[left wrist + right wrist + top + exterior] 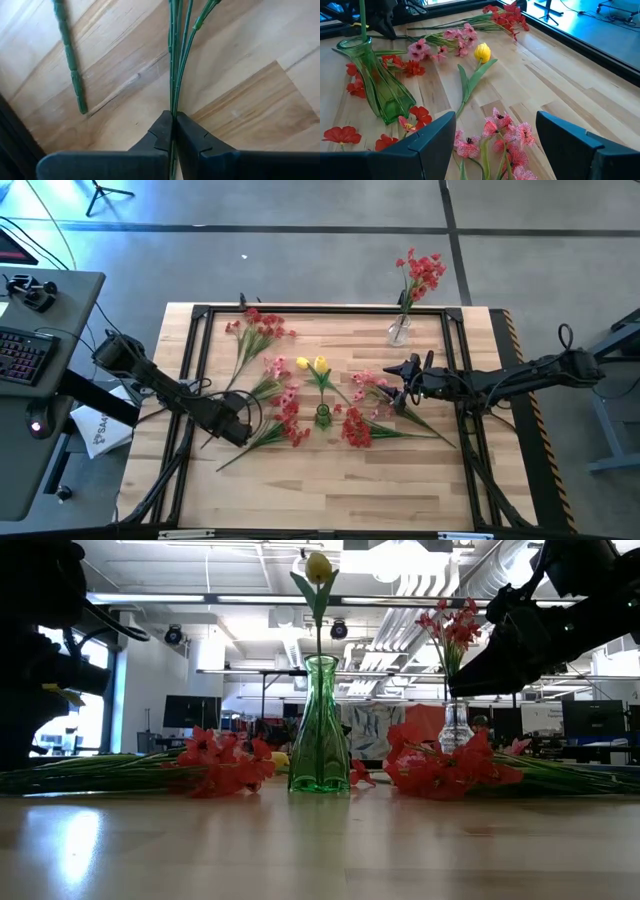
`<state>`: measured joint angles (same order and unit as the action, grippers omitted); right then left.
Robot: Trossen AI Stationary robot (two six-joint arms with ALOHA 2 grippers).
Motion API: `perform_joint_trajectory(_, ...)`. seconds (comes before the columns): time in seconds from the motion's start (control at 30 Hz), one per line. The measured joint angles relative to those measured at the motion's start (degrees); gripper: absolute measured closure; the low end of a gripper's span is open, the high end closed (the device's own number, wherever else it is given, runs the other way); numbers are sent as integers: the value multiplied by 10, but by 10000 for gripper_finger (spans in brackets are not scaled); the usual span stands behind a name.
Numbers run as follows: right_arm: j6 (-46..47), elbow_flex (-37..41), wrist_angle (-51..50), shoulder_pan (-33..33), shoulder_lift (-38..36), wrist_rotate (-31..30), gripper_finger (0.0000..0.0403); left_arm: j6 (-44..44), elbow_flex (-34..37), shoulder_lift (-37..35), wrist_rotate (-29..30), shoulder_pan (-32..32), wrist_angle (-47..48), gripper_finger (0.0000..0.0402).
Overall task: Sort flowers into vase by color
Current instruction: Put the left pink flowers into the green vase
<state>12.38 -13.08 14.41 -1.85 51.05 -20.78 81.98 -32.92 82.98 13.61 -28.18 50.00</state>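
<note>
A green glass vase stands mid-table and holds one yellow tulip. At the far edge a clear vase holds red flowers. Red and pink flowers lie flat around the green vase, and a second yellow tulip lies beside it. My left gripper is low over the table left of the green vase, shut on thin green stems. My right gripper is open, hovering above pink blooms right of the vase. My left gripper pinches a few thin green stems between its two fingertips. The stems run straight out ahead of the fingers, close over the wood. Their blooms lie outside the left wrist view, and I cannot tell whether the stems are lifted clear.
A black metal frame runs around the wooden tabletop, with bare wood along the near side. A loose stem lies beside the held ones. A desk with a keyboard stands left of the table.
</note>
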Motion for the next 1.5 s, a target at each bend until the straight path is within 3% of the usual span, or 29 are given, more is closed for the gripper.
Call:
perform_joint_trajectory(0.13,0,0,0,0,0,0,133,80,-21,-23,11,0,38,401)
perform_joint_trajectory(0.5,2,0,0,0,0,-1,133,39,-88,-167,241,-12,73,401)
perform_joint_trajectory(0.6,2,0,0,0,0,-1,133,20,-104,-209,329,-24,74,401)
perform_joint_trajectory(0.7,2,0,5,0,0,-1,133,-31,-122,-252,462,-43,52,401)
perform_joint_trajectory(0.77,1,0,13,0,0,-1,133,-113,-126,-275,544,-60,-13,401)
perform_joint_trajectory(0.87,0,0,29,0,0,-1,133,-310,-126,-288,583,-79,-173,401)
perform_joint_trajectory(0.97,-9,0,52,0,0,-2,133,-534,-110,-269,532,-80,-394,401)
perform_joint_trajectory(1.07,-24,0,78,0,0,-2,133,-732,-73,-228,403,-67,-633,401)
perform_joint_trajectory(1.13,-27,0,87,0,0,-2,133,-819,-39,-195,312,-53,-785,401)
perform_joint_trajectory(1.33,-28,0,87,-1,0,-2,133,-895,37,-64,43,37,-1226,401)
perform_joint_trajectory(1.43,-28,0,86,-1,0,-2,133,-899,35,5,-38,95,-1320,401)
perform_joint_trajectory(1.5,-28,0,86,-1,0,-2,133,-885,21,49,-60,130,-1336,401)
